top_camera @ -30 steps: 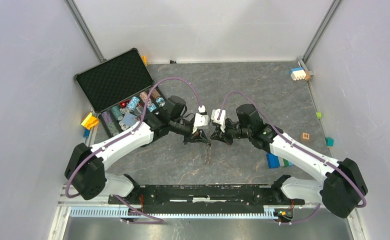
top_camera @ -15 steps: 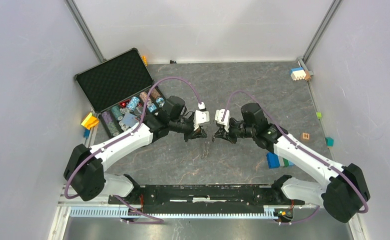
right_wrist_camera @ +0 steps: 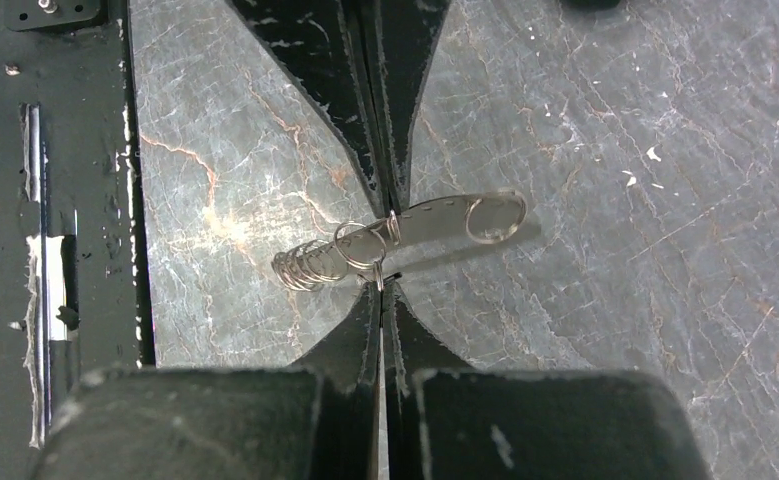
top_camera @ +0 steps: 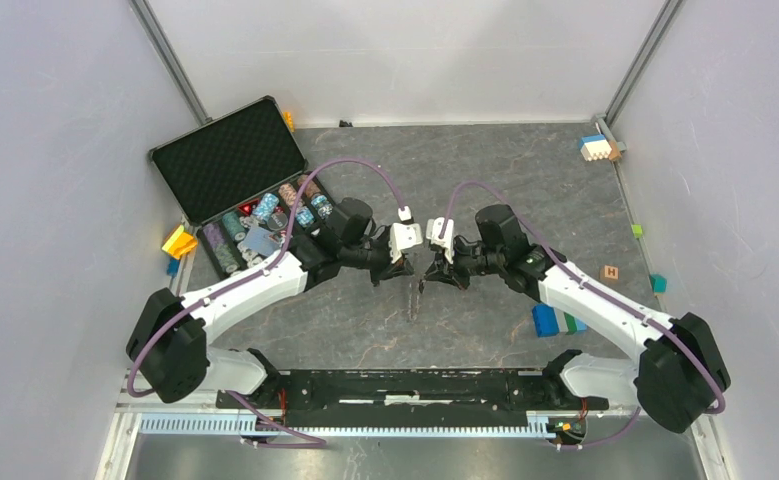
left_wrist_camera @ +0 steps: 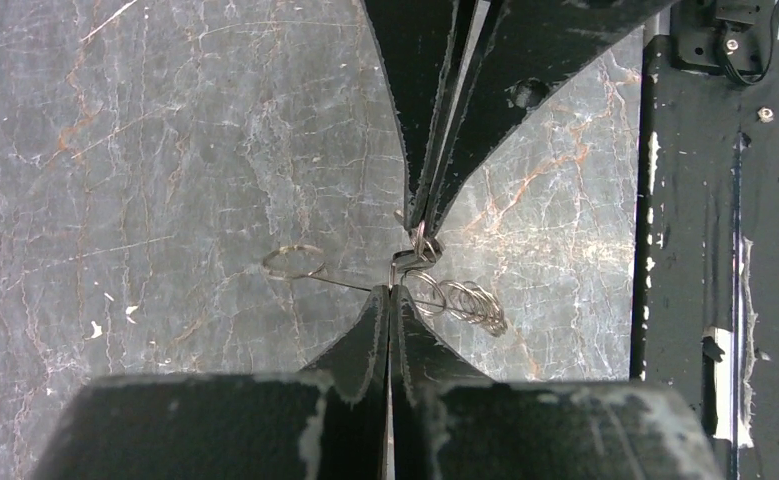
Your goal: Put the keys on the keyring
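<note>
Over the table (top_camera: pixel 485 170), tip to tip, equally near: left gripper (top_camera: pixel 406 271) and right gripper (top_camera: pixel 428 277), each clamped on the keyring (right_wrist_camera: pixel 435 222). Lies crosswise between them, long axis near-to-far, ring cluster (right_wrist_camera: pixel 310 268) toward the table's near edge.

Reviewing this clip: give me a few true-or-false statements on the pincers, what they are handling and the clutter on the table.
1. The left pincer and the right pincer are both shut. True.
2. They meet tip to tip at a metal strip carrying wire rings. True.
3. The black case is closed. False: its lid stands open.
4. The letter block lies beside the case. False: it lies on the table's right side, by the right arm.
5. Blue bricks lie near the right arm. True.
</note>
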`<state>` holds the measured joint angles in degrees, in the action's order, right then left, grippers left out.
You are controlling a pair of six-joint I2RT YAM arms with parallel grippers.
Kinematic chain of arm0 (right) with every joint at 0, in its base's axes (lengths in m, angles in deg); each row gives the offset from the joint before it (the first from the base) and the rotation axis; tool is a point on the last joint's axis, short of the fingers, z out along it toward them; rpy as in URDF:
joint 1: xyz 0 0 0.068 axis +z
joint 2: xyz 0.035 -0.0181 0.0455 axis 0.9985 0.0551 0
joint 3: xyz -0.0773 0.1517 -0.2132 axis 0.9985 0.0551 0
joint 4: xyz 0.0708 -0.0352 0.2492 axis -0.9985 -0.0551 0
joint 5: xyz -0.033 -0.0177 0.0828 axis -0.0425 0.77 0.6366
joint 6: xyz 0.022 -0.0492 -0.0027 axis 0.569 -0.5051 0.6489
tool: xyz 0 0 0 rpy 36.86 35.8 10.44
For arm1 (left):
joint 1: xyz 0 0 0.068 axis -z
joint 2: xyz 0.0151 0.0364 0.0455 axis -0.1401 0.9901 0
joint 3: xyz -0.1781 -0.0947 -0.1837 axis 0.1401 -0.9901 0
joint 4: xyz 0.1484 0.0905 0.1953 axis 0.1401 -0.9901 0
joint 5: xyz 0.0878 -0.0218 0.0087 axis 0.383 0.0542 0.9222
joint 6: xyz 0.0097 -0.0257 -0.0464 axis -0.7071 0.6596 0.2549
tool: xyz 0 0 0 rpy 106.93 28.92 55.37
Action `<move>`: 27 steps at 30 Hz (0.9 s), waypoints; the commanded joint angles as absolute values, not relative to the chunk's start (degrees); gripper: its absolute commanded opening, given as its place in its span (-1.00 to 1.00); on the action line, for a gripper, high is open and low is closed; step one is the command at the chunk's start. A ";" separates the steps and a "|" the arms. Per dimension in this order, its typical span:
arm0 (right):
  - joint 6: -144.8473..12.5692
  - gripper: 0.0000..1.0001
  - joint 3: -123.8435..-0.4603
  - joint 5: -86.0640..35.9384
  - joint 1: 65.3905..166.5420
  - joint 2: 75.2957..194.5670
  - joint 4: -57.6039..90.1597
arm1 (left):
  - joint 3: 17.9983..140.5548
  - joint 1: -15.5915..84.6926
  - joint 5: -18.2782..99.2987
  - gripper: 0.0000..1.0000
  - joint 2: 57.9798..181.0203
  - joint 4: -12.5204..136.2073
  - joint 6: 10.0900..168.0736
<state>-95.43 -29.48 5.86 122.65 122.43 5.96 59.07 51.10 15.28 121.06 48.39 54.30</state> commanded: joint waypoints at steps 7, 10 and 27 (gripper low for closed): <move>-91.37 -1.00 -31.69 8.43 122.83 124.71 10.87 | 58.70 52.78 18.95 -0.96 119.20 53.06 56.86; -90.82 -1.00 -31.62 8.52 122.87 125.08 11.50 | 58.82 53.14 19.32 -0.95 119.49 53.15 56.94; -88.78 -1.00 -32.73 7.69 122.78 126.94 13.51 | 59.06 54.54 19.72 -0.96 119.61 52.23 55.74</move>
<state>-89.18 -29.76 7.31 121.87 126.05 10.63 58.44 52.45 20.22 120.41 49.96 55.66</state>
